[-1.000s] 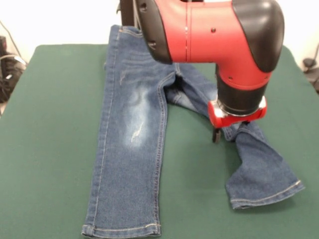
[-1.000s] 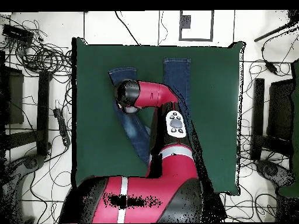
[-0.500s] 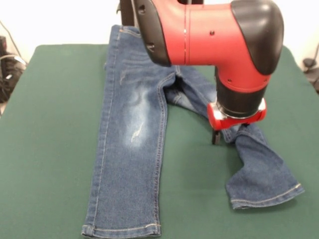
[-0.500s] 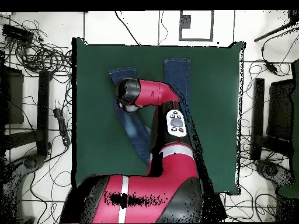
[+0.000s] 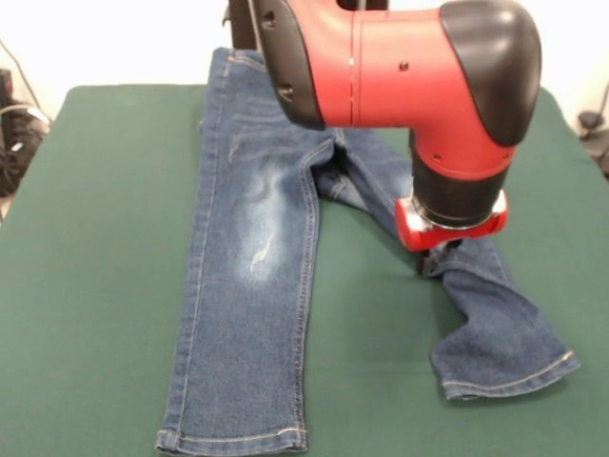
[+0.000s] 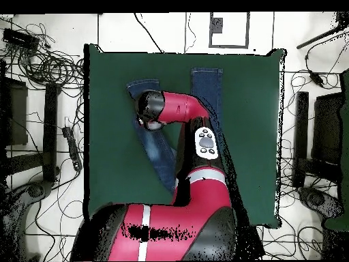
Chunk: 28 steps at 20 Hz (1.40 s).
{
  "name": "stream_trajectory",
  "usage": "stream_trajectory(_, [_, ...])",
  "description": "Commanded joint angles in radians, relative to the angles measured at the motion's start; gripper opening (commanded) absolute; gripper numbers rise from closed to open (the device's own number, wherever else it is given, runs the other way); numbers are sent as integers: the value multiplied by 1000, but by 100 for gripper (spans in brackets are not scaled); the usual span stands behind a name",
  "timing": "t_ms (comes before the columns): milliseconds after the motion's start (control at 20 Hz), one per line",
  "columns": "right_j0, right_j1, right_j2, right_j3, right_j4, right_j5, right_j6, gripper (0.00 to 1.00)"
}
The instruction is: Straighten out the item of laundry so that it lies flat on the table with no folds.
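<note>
The item of laundry, a pair of blue jeans (image 5: 252, 257), lies on the dark green table (image 5: 95, 238). In the front view its left leg is straight and flat. Its right leg (image 5: 495, 333) runs off at an angle, twisted and creased near the knee. My gripper (image 5: 436, 261) hangs under the red wrist ring at that crease, shut on a raised pinch of denim, with one dark finger (image 5: 422, 265) showing. In the overhead view the arm hides the gripper; the straight leg (image 6: 206, 85) and the angled leg (image 6: 155, 151) show on the table (image 6: 252, 136).
The jeans' waistband (image 5: 238, 59) reaches the table's far edge in the front view. Cables (image 6: 48, 61) and dark stands (image 6: 303, 136) lie on the floor around the table in the overhead view.
The visible finger has moved inward against the denim and the cloth under the wrist now bunches up. The arm itself has barely shifted.
</note>
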Motion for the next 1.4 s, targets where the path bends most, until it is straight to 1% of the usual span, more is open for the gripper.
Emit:
stream_trajectory(50, [40, 91, 50, -26, 29, -106, 221, 0])
stream_trajectory(100, [44, 104, 51, -46, 34, -103, 228, 0])
stream_trajectory(250, [42, 115, 61, -50, 43, -115, 229, 0])
stream_trajectory(450, [26, 113, 79, -34, 60, -140, 229, 0])
stream_trajectory(750, [-16, 75, 120, 23, 86, -175, 190, 0])
stream_trajectory(1000, [-35, 49, 129, 62, 92, -195, 166, 0])
stream_trajectory(1150, [-39, 46, 128, 51, 99, -172, 152, 0])
stream_trajectory(1400, [-42, 45, 127, 47, 107, -170, 151, 0])
